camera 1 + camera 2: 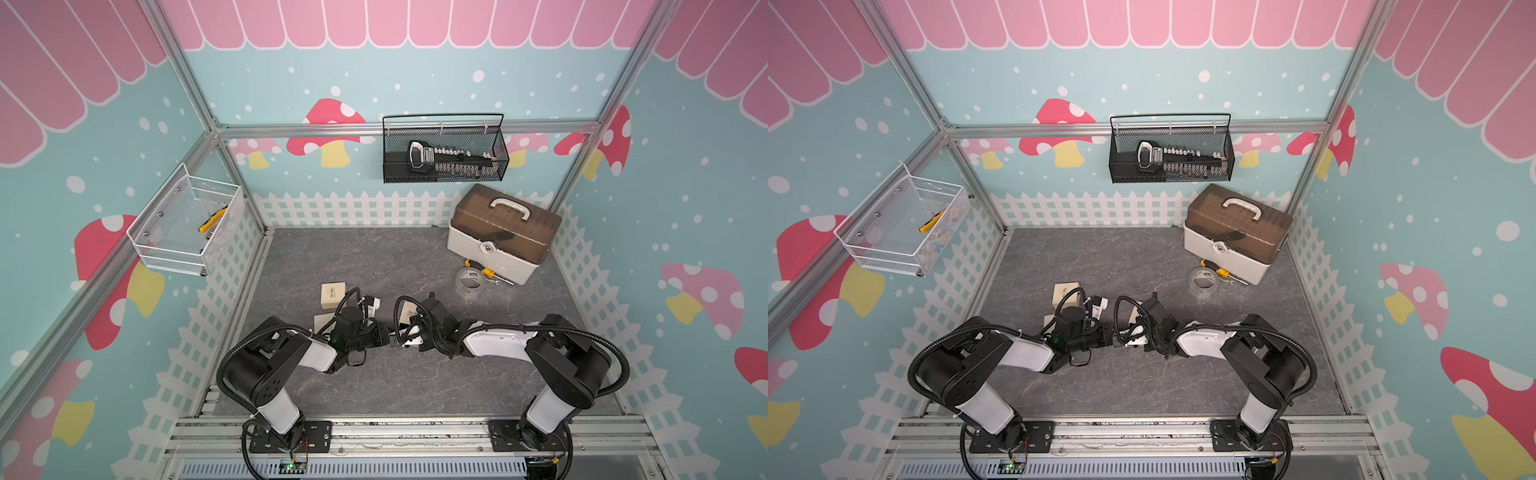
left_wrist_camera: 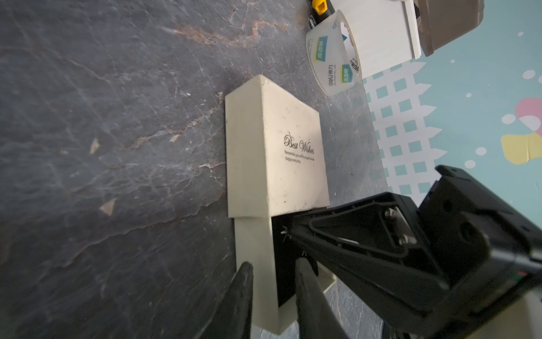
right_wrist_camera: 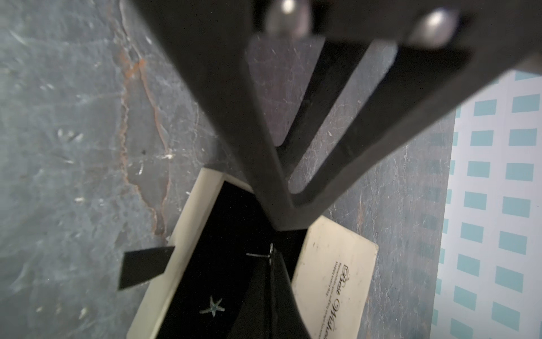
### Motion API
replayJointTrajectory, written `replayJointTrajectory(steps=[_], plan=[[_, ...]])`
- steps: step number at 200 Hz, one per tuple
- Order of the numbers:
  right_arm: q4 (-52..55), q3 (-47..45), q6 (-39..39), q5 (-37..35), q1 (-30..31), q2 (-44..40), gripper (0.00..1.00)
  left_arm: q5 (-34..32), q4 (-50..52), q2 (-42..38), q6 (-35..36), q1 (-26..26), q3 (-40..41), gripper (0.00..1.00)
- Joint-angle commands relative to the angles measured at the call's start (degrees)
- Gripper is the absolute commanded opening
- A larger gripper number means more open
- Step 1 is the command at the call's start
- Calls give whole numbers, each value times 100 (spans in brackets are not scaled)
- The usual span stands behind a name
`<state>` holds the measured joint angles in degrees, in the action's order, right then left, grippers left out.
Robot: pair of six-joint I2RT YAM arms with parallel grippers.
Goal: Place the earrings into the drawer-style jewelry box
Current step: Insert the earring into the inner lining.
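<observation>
- Right end effector (image 3: 271,262) sits closest in its wrist view, tips pressed together on one earring (image 3: 259,255), a tiny silver piece pinched at the very end.
- That earring hangs over the black lining of the open drawer (image 3: 187,223). Its thin post juts sideways from the tips, lying across the drawer and aimed roughly at the wall with the black pull tab (image 3: 143,267).
- Second earring (image 3: 212,306), a little starfish, lies flat on the lining inside the drawer.
- Left end effector (image 2: 274,264) is part open around the drawer's side wall, one finger outside and one over the lining; I'd say it is about to steady the box.
- Drawer stands partly out of the "Best Wishes" sleeve (image 2: 290,146). The box lies flat on the worktop (image 2: 117,117), long axis running from the left end effector toward the tape roll (image 2: 331,55).
- Step in hand, by my read: dropping in the last earring. Next move calls for a slight lowering, then parting the tips gently so the piece lands on the lining and doesn't stick or hop the rim.
</observation>
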<state>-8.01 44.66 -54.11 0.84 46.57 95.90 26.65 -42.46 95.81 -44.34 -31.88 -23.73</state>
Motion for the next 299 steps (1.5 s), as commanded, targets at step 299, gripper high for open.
replayJointTrajectory(steps=[299], plan=[[-75, -10, 70, -37, 89, 98, 0, 112, 30, 300, 136, 24, -229, 21]])
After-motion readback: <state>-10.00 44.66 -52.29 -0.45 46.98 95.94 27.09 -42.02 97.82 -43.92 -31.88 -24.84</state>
